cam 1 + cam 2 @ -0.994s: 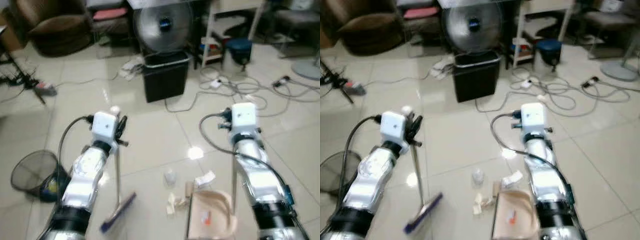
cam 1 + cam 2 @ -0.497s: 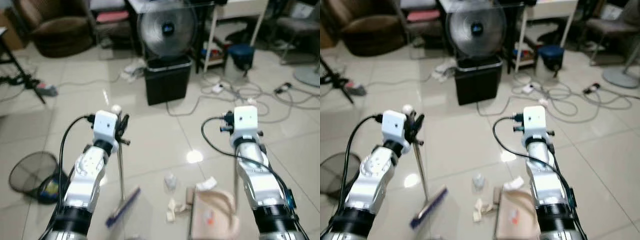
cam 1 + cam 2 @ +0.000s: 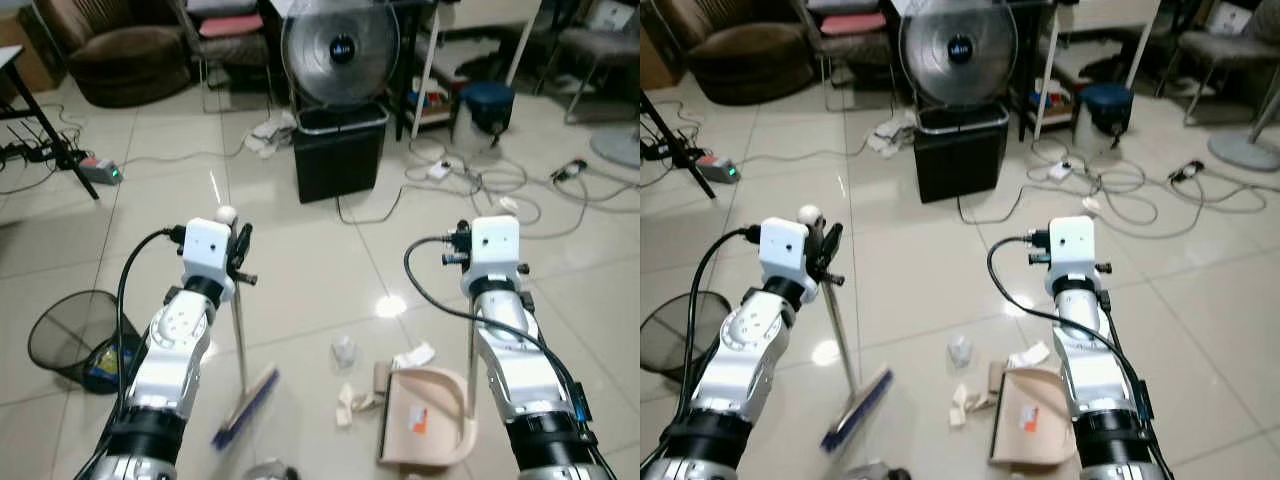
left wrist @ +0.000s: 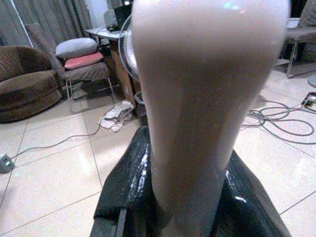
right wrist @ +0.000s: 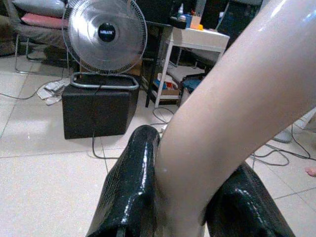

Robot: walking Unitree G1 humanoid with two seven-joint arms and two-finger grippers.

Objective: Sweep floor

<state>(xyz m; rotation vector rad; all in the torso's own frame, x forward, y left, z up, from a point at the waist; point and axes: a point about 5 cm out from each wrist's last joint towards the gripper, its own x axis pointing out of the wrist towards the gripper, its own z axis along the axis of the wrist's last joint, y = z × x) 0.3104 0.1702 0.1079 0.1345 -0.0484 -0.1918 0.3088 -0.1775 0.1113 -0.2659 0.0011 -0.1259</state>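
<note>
While the left pincer [image 3: 238,250] is squeezed tight around the thin silver handle of the broom [image 3: 240,345], the broom's blue brush head [image 3: 246,408] rests on the shiny pale tile floor [image 3: 300,260]. The handle stands almost straight up. The right pincer [image 5: 173,197] is closed on the pale handle of the dustpan [image 5: 237,113]. The beige plastic dustpan [image 3: 425,418] lies flat on the floor below it, with a small orange scrap inside. Crumpled white and tan paper bits [image 3: 352,398] sit between the brush and the dustpan, just beside the dustpan's edge. A round black mesh basket [image 3: 70,335] lies to the left. Farther back, a black bin [image 3: 338,155] stands before a big round fan [image 3: 340,50], with tangled dark grey cords [image 3: 480,180] nearby.
</note>
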